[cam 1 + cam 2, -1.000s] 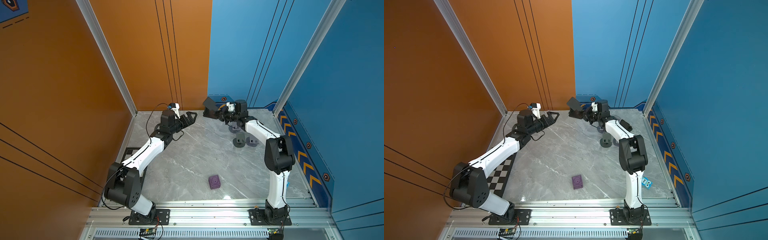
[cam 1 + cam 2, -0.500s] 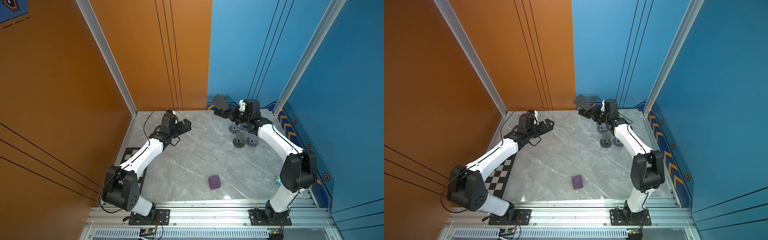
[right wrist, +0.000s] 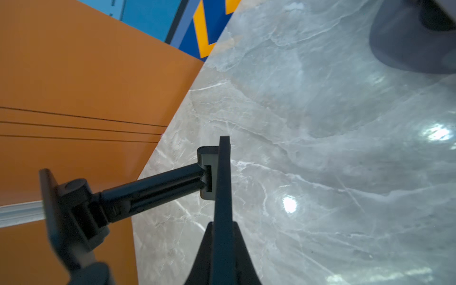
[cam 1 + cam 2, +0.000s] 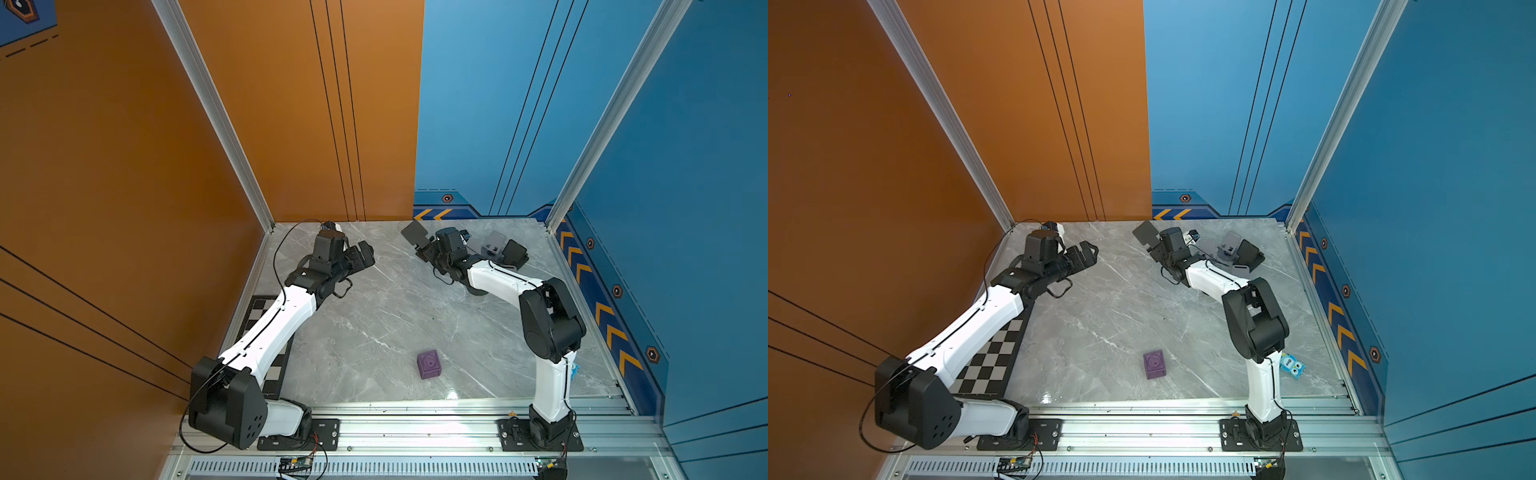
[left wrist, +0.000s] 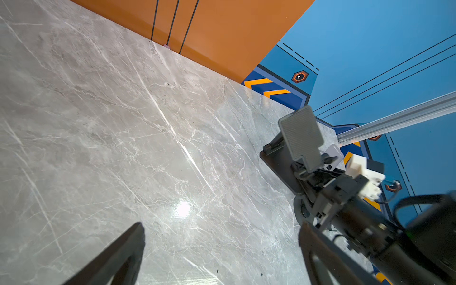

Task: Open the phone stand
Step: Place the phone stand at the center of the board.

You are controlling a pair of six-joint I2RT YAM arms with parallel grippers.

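You have the black hinged plastic phone stand (image 4: 415, 233) pinched by its base plate in the closed right tool (image 4: 427, 250), above the grey marble table (image 4: 374, 332) near the back wall; next, likely lower the already opened stand to the table and let it go, keeping the wide-open, empty left tool (image 4: 360, 257) back.

I find no word, brand or number that I can read. What shows are signs. Orange chevrons (image 4: 432, 214) stand on the dark blue band (image 4: 461, 208) at the foot of the blue wall (image 4: 478, 104), along the far edge of the bench (image 4: 395, 316). More chevrons (image 4: 583, 270) run on the band along the bench's right edge. Orange-rimmed hexagon badges (image 4: 447, 198) sit on that band too. In my left wrist view one badge (image 5: 299, 77) has a small white mark at its centre. A small blue box (image 4: 1292, 366) near the bench's near right corner bears white lettering too small to read.
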